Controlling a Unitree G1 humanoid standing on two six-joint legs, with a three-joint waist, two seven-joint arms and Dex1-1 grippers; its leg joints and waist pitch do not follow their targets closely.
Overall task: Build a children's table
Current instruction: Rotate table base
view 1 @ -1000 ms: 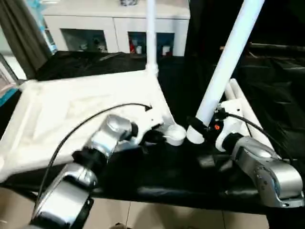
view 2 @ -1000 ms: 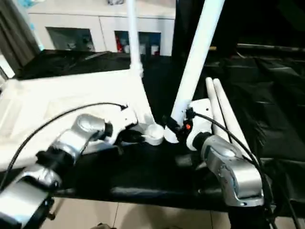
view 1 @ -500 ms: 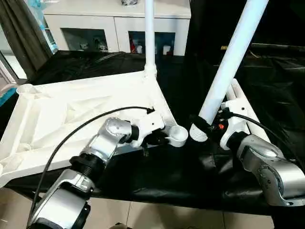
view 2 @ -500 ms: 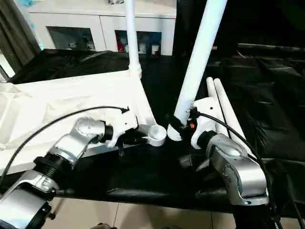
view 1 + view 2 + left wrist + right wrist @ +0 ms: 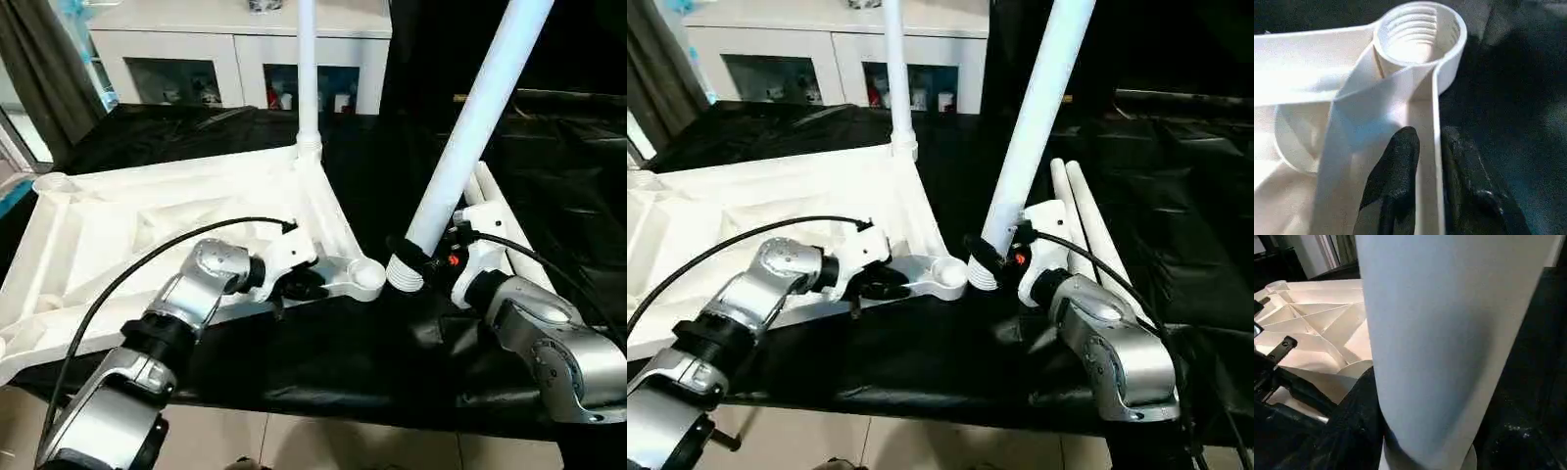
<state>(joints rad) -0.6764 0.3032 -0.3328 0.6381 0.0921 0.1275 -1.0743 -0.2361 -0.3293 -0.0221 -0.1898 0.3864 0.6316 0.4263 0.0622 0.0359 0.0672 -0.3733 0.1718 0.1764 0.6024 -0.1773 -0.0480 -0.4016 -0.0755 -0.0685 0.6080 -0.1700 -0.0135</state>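
Note:
The children's table lies as a white tabletop (image 5: 118,225) with its ribbed underside up on a black-covered table. One leg (image 5: 308,78) stands upright in its far corner socket. My left gripper (image 5: 1430,134) straddles the near rim just behind the threaded corner socket (image 5: 1418,32); its black fingers (image 5: 1396,171) stand slightly open, with a gap showing beside the rim wall. My right gripper (image 5: 419,253) is shut on a second leg (image 5: 470,108), which leans to the right. Its lower end (image 5: 404,274) hangs just right of that near socket (image 5: 367,278).
Two more white legs (image 5: 490,206) lie side by side on the black cloth behind my right arm. A white cabinet with glass doors (image 5: 235,49) stands at the back. The table's front edge (image 5: 323,411) runs below both forearms.
My left gripper has opened and slid back along the rim, away from the corner socket. The held leg's lower end has stayed beside the socket. The camera has stayed still.

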